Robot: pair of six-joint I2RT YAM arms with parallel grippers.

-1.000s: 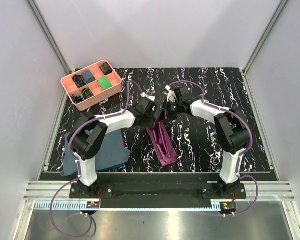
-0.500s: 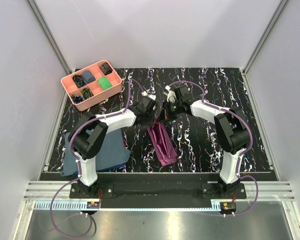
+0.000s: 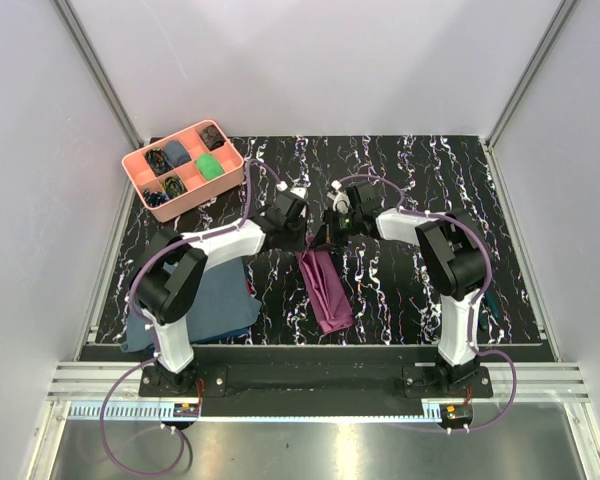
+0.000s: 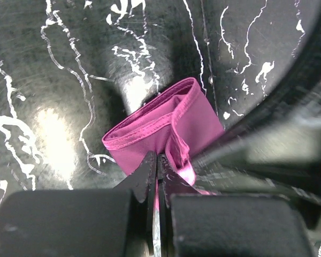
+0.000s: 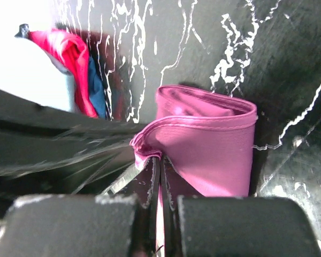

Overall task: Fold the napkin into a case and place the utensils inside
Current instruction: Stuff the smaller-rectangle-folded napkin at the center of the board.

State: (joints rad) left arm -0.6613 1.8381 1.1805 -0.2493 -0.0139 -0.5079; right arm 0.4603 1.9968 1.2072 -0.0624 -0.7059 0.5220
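Observation:
The plum-purple napkin (image 3: 326,290) lies folded into a narrow oblong strip on the black marbled table, running from the two grippers toward the near edge. My left gripper (image 3: 302,238) is shut on the cloth's far end; in the left wrist view the napkin (image 4: 171,128) loops up from its closed fingertips (image 4: 156,160). My right gripper (image 3: 328,235) is shut on the same end, the napkin (image 5: 208,144) rising from its tips (image 5: 161,163). No utensils are in view.
A pink compartment tray (image 3: 182,167) with small items stands at the far left. A slate-blue cloth (image 3: 205,300) lies under the left arm, with a red cloth edge (image 5: 69,59) seen in the right wrist view. Grey walls enclose the table.
The left gripper has closed on the napkin's far end. The right gripper has shifted slightly toward the bases.

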